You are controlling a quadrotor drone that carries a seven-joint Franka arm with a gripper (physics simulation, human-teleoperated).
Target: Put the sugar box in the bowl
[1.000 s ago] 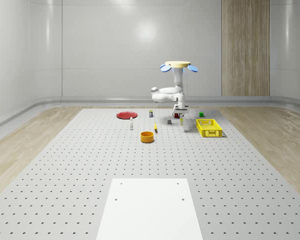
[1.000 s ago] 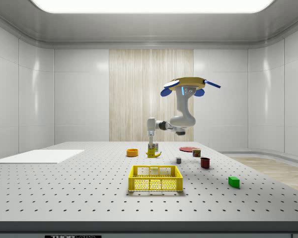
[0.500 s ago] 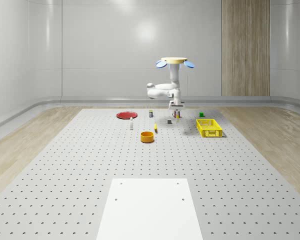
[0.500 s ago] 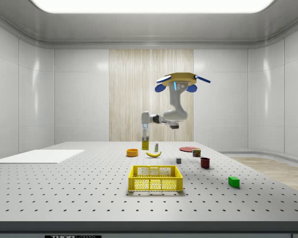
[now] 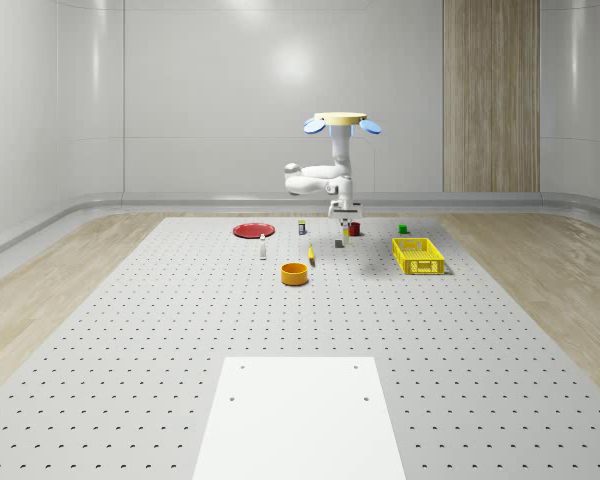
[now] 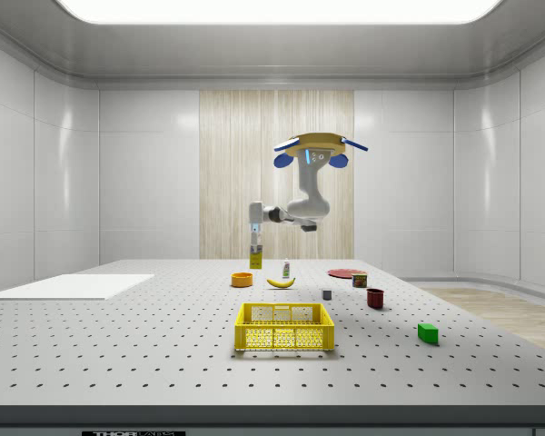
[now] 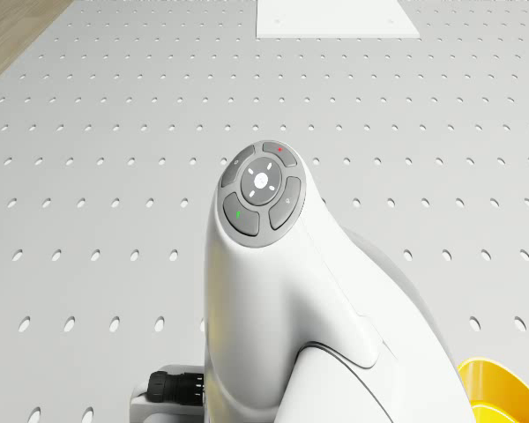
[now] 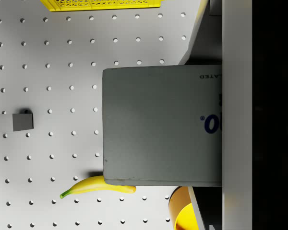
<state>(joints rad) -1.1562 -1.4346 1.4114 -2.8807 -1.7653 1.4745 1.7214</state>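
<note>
Hovering above the counter (image 6: 118, 345), the drone (image 6: 313, 147) carries the box (image 6: 255, 260) clamped in its gripper (image 6: 254, 247) at mid-frame; sway could drop it short of the bowl (image 6: 242, 280).

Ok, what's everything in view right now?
sugar box: 1, yellow, held in the air near the bowl
bowl: 1, orange, on the table
banana: 1, yellow, beside the bowl
bottle: 1, white, standing
plate: 1, red, far end
can: 1, multicoloured, far end
cube: 1, grey
mug: 1, dark red
block: 1, green
basket: 1, yellow
mat: 1, white, near end
drone: hovering over the table
gripper: shut on the sugar box
</note>
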